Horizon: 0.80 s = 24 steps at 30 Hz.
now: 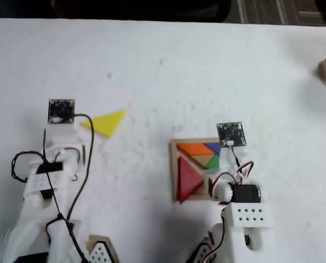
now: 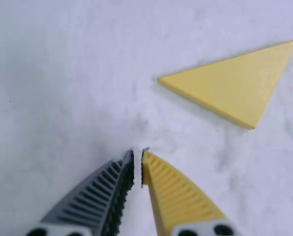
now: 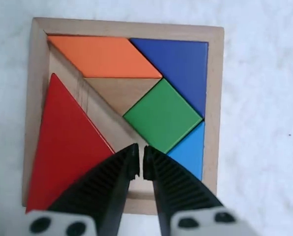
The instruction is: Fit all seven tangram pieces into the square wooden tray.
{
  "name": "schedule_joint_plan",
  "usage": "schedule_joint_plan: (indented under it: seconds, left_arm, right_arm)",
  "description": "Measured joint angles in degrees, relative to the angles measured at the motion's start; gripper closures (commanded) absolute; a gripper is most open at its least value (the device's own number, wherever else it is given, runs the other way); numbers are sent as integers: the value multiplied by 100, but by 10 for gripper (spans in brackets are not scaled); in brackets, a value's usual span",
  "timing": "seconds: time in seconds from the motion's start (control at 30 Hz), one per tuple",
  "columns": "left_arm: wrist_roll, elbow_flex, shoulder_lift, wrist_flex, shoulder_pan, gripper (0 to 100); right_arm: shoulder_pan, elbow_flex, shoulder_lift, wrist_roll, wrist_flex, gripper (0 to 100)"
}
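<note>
Square wooden tray [image 3: 126,27] flat on the white worktop [image 1: 168,66], under the right arm. Inside: red triangle [image 3: 62,142], orange parallelogram [image 3: 104,56], dark blue triangle [image 3: 181,66], green square [image 3: 163,115], light blue triangle [image 3: 190,151]; bare wood diagonal beside the red one. Right tool [image 3: 140,160] just above the tray, pressed together, pinching nothing. Yellow triangle [image 2: 230,86] well apart on the worktop, near the left tool [image 2: 138,164], likewise pressed nearly together, empty.

Yellow triangle [image 2: 235,88] lies on white table [image 1: 206,66]; tan tray [image 3: 126,27] holds red triangle [image 3: 62,142], orange parallelogram [image 3: 104,56], navy triangle [image 3: 183,64], green square [image 3: 163,115], sky-blue triangle [image 3: 190,152].
</note>
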Motion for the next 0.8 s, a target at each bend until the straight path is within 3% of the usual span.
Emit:
schedule_joint_plan:
  seconds: [0.17,0.3,0.47,0.63,0.8]
  left_arm:
    - [0,0,0,0,44,936]
    - [0,18,0,0,44,936]
    - [0,88,0,0,44,936]
    - [0,88,0,0,44,936]
    - [0,88,0,0,44,936]
  right_arm:
    - [9,-202,0,281,352,981]
    - [-413,-440,0,1011,967,981]
    - [-703,-949,0,1169,1310,981]
    - [-1697,-1591,0,1187,2303,981]
    - [-2347,-1389,264,1081,2163,981]
